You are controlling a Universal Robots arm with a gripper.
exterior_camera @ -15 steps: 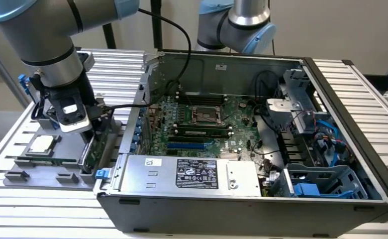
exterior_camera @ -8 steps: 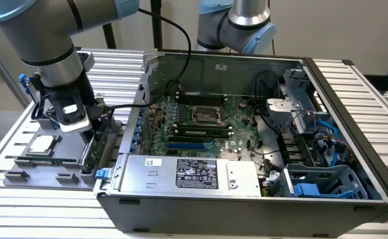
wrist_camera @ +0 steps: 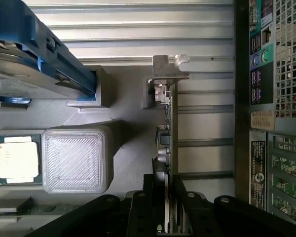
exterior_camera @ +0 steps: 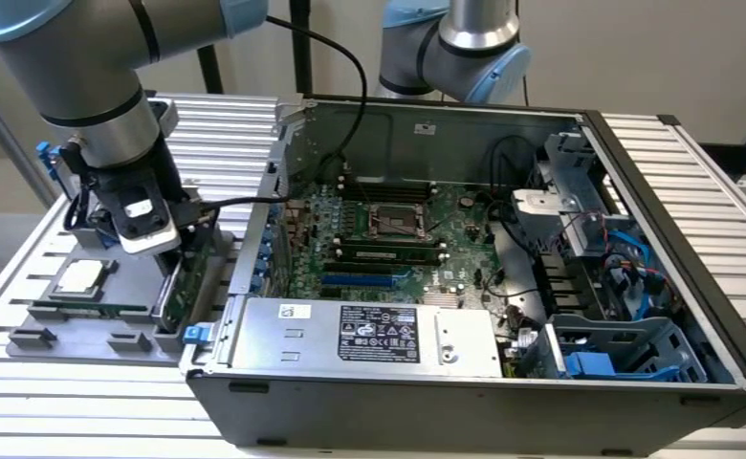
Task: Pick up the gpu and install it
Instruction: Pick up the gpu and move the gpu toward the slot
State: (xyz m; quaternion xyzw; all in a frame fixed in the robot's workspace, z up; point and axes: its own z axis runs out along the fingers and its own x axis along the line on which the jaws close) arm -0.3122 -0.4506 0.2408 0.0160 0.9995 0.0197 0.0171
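The gpu (wrist_camera: 166, 133) stands on its edge in a slot of the grey fixture (wrist_camera: 123, 106), its silver end bracket (wrist_camera: 166, 73) at the far end from me. In the exterior view the gpu's green board (exterior_camera: 179, 287) shows just below my gripper (exterior_camera: 156, 251), close beside the outer wall of the open computer case (exterior_camera: 475, 387). My gripper (wrist_camera: 165, 191) straddles the card's edge. One black finger (wrist_camera: 149, 197) presses the cooler side and the other the board side, so it is shut on the card, which still sits in the fixture.
The fixture also holds a CPU (wrist_camera: 17, 158), a translucent block (wrist_camera: 75, 159), a hard drive with blue rails (wrist_camera: 34, 64) and a memory stick (exterior_camera: 86, 309). The case holds the motherboard (exterior_camera: 386, 229) and a power supply (exterior_camera: 361, 330). A second arm (exterior_camera: 456, 48) stands behind the case.
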